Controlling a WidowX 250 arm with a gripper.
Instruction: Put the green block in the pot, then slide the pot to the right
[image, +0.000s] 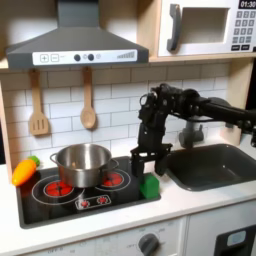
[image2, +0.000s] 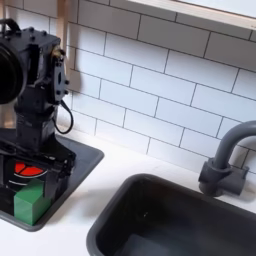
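Observation:
The green block (image: 150, 186) lies at the front right corner of the black stove top (image: 60, 205), a small bright cube also seen at the second exterior view's lower left (image2: 31, 203). My gripper (image: 144, 163) hangs just above it and is open, one finger on each side, with nothing between them; the second exterior view shows the gripper (image2: 35, 176) pointing straight down over the block. The silver pot (image: 82, 163) stands on the stove between the two red burners, to the first exterior view's left of the gripper and apart from it.
An orange carrot (image: 24, 171) lies at the stove's left edge. The dark sink basin (image: 210, 166) and grey faucet (image2: 225, 160) are right of the stove. A spatula (image: 38, 106) and a wooden spoon (image: 88, 102) hang on the tiled wall.

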